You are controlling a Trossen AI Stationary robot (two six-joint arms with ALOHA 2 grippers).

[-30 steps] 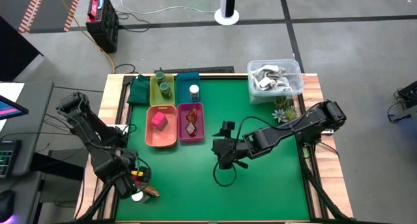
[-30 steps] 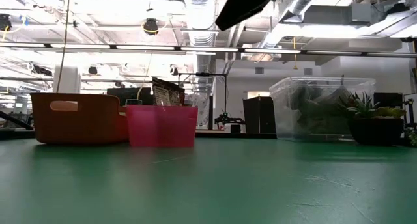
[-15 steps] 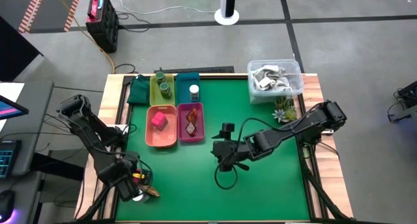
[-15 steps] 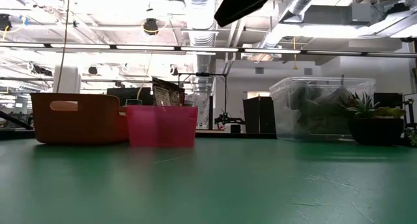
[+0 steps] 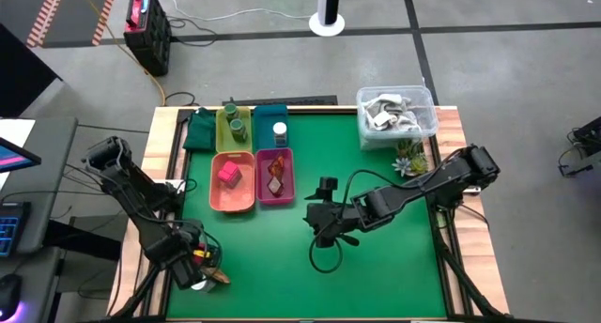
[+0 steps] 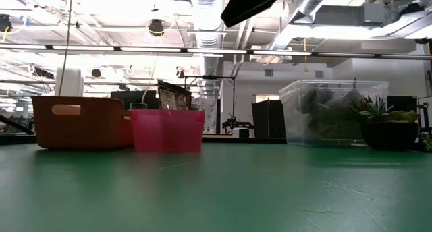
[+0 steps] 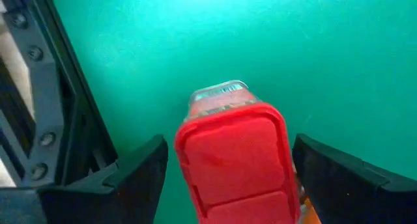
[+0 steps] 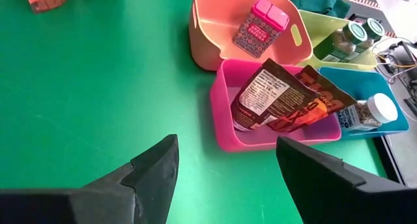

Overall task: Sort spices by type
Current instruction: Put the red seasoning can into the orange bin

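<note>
Down at the near left corner of the green desk [image 5: 376, 276], the left hand [image 5: 192, 265] hangs right over a red-capped spice tin [image 7: 234, 155]. From its wrist camera you can see its fingers [image 7: 130, 178] spread wide, one on each side of the red lid, neither one touching it. Just beside that tin, in the overhead view, lie a white-capped jar [image 5: 197, 284] and a reddish-brown packet [image 5: 217, 278], bunched close together by the desk's edge.

Over in the middle of the desk the right hand [image 5: 324, 215] hovers above bare green surface, fingers [image 8: 153, 168] also set wide with nothing between them, pointing towards the trays.

Those trays sit in a cluster at the back left. The orange tray [image 8: 215, 45] holds a pink-lidded tin [image 8: 260, 25]. Touching it, the pink tray [image 8: 225, 113] carries a reddish-brown foil packet [image 8: 283, 97] leaning on its wall. Behind these, the yellow-green tray [image 8: 303, 32] has dark green jars [image 8: 352, 35], and the blue tray [image 8: 326, 77] a white-capped jar [image 8: 371, 110] standing upright.

At the back right corner stand a clear plastic tub [image 5: 396, 115] and a small spiky plant [image 5: 408, 158] just in front of it.
</note>
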